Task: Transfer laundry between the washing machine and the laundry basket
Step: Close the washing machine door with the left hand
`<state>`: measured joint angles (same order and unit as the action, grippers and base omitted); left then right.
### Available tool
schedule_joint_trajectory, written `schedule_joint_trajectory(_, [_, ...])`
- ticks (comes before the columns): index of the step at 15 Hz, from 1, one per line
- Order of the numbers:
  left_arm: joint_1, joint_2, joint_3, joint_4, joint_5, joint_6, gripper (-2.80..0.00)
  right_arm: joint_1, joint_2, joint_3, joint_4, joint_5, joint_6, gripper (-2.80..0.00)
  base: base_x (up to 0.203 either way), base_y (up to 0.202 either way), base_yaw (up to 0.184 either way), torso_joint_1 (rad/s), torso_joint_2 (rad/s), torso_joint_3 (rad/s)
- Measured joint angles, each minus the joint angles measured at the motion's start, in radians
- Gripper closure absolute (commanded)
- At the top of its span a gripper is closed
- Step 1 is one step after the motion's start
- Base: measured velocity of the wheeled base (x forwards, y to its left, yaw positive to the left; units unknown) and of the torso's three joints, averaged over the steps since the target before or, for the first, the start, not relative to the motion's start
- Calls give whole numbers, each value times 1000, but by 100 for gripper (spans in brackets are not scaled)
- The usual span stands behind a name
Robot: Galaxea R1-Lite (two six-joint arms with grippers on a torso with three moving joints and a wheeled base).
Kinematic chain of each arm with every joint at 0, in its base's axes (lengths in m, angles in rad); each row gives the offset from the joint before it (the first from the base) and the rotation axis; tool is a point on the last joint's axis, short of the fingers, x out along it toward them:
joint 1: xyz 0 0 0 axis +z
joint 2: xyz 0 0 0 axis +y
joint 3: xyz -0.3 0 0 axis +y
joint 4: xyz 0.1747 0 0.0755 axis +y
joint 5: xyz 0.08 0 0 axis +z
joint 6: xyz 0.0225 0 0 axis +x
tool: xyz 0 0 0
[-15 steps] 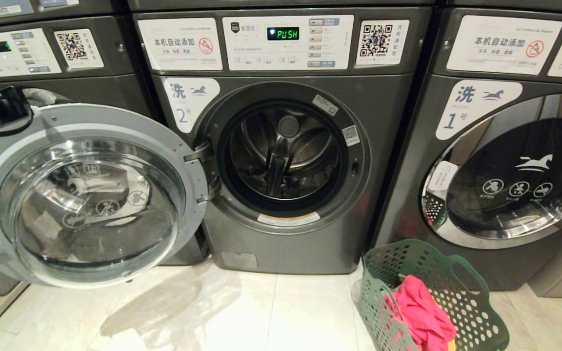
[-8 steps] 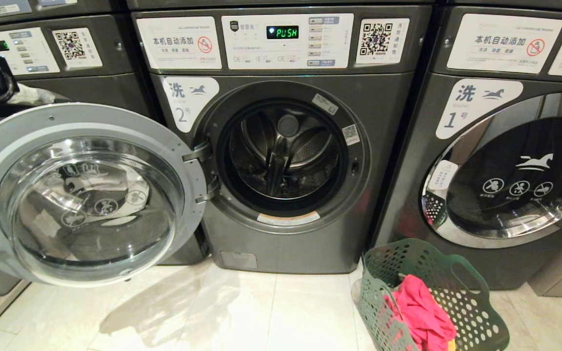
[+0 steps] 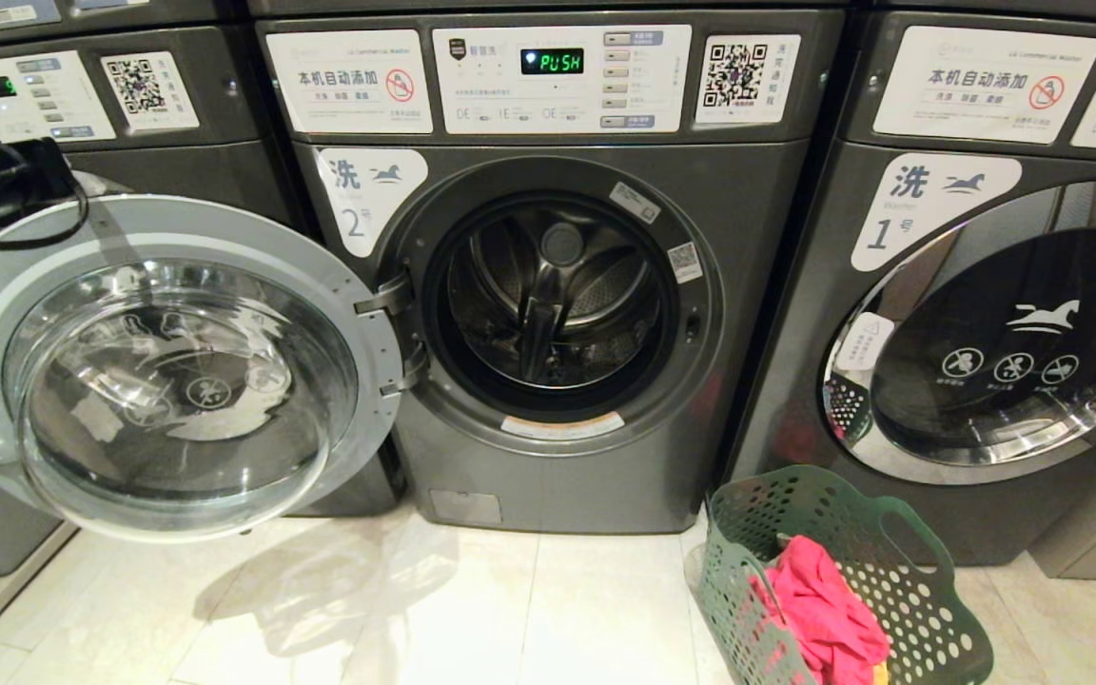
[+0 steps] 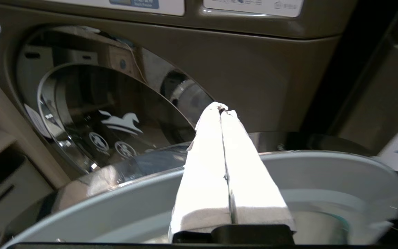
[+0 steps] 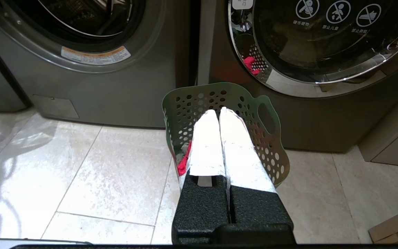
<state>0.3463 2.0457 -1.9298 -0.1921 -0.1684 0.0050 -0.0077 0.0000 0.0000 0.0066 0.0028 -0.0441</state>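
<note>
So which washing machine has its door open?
The middle washing machine, marked 2: its door is swung out to the left and you can see its drum. Machine 1 has its door closed.

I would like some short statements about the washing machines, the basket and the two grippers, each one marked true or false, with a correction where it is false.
1. The door of washing machine number 2 stands open. True.
2. The drum of that machine is full of clothes. False: no laundry shows inside it.
3. A pink garment lies in the green laundry basket. True.
4. The left gripper holds a garment. False: it is shut on nothing, above the open door's rim.
5. The display on machine 2 reads PUSH. True.
6. The right gripper is inside the drum. False: it hangs shut in front of the basket.
</note>
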Motion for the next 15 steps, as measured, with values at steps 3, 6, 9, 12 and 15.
schedule_joint_trajectory(3, [2, 32, -1, -36, -2, 26, 0, 0, 0, 0, 0, 0, -1, 0, 0, 0, 0, 0, 0, 0])
schedule_joint_trajectory(6, [3, 15, -1, -9, -8, 31, 0, 0, 0, 0, 0, 1, -4, 0, 0, 0, 0, 0, 0, 0])
schedule_joint_trajectory(9, [-20, -36, 2, 29, 0, 72, 0, 0, 0, 0, 2, 1, -2, 0, 0, 0, 0, 0, 0, 0])
schedule_joint_trajectory(12, [-66, -133, 3, 107, 4, 110, 0, 0, 0, 0, 2, 1, -3, 0, 0, 0, 0, 0, 0, 0])
schedule_joint_trajectory(15, [-105, -250, 2, 211, 5, 117, 0, 0, 0, 0, 2, 1, -1, 0, 0, 0, 0, 0, 0, 0])
